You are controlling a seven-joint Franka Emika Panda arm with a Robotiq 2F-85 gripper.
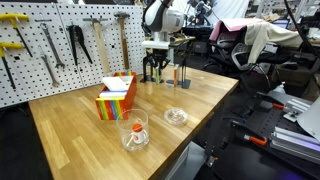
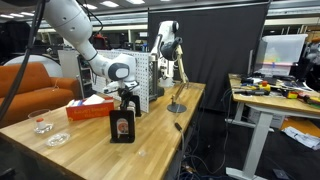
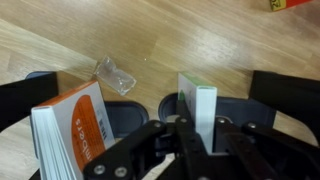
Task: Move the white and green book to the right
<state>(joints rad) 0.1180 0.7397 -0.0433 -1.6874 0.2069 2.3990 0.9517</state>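
Note:
In the wrist view the white and green book point(image 3: 198, 108) stands upright on edge between my gripper's jaws point(image 3: 196, 132), which are shut on its upper part. A slim orange-and-white book point(image 3: 70, 135) stands upright to its left, apart from it. Both rest over black round holders on the wooden table. In both exterior views my gripper point(image 1: 152, 66) point(image 2: 125, 96) points down at the back of the table, near the pegboard. The held book is too small to make out there.
A rainbow-striped box point(image 1: 115, 97) point(image 2: 90, 108) with white paper stands near the gripper. Clear glass pieces point(image 1: 135, 131) point(image 1: 175, 116) lie on the wooden table point(image 1: 80, 140); another one shows in the wrist view point(image 3: 115, 75). A pegboard point(image 1: 60, 45) with tools stands behind.

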